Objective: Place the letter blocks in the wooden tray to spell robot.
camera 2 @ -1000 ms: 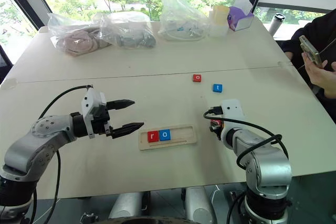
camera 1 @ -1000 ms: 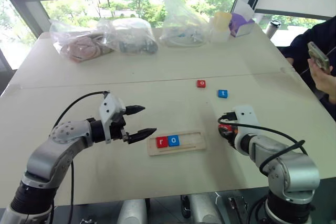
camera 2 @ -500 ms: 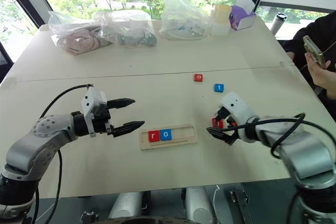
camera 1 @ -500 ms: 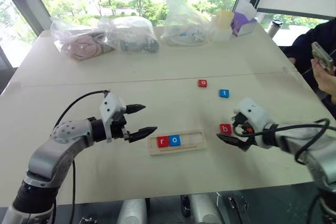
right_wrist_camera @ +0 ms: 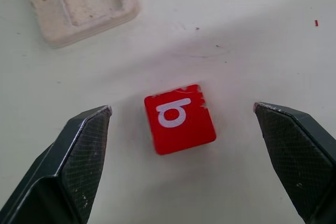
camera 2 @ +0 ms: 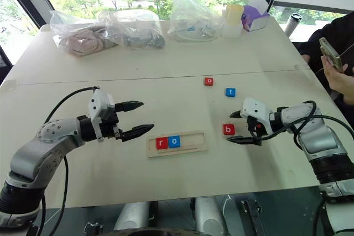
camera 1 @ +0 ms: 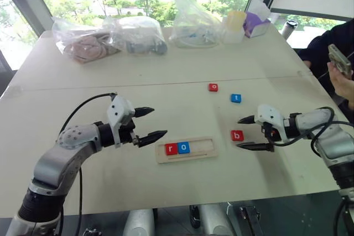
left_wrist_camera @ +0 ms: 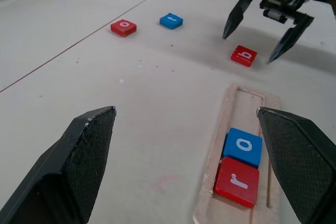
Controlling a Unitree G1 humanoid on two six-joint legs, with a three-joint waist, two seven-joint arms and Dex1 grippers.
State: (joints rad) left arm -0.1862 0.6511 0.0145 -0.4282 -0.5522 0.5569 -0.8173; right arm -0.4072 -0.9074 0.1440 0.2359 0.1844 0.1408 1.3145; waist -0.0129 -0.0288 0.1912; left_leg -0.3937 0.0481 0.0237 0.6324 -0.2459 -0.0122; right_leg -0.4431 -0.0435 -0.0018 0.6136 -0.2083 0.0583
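The wooden tray point(camera 1: 199, 151) lies at the table's front middle, holding a red r block point(camera 1: 171, 148) and a blue o block point(camera 1: 183, 147) at its left end. A red b block point(camera 1: 237, 135) lies flat on the table just right of the tray. My right gripper point(camera 1: 240, 133) is open, its fingertips straddling that block without touching it. Farther back lie a red o block point(camera 1: 213, 87) and a blue t block point(camera 1: 235, 98). My left gripper point(camera 1: 159, 121) hovers open and empty just left of the tray.
Several clear plastic bags point(camera 1: 138, 36), a pale cup point(camera 1: 233, 26) and a purple box point(camera 1: 255, 25) line the table's far edge. A person holding a phone point(camera 1: 338, 59) sits at the right edge. A seam point(camera 1: 166, 84) crosses the table behind the blocks.
My right gripper opened and let the red b block go onto the table right of the tray. The right wrist rolled and the arm swung out to the right. The left arm stayed put.
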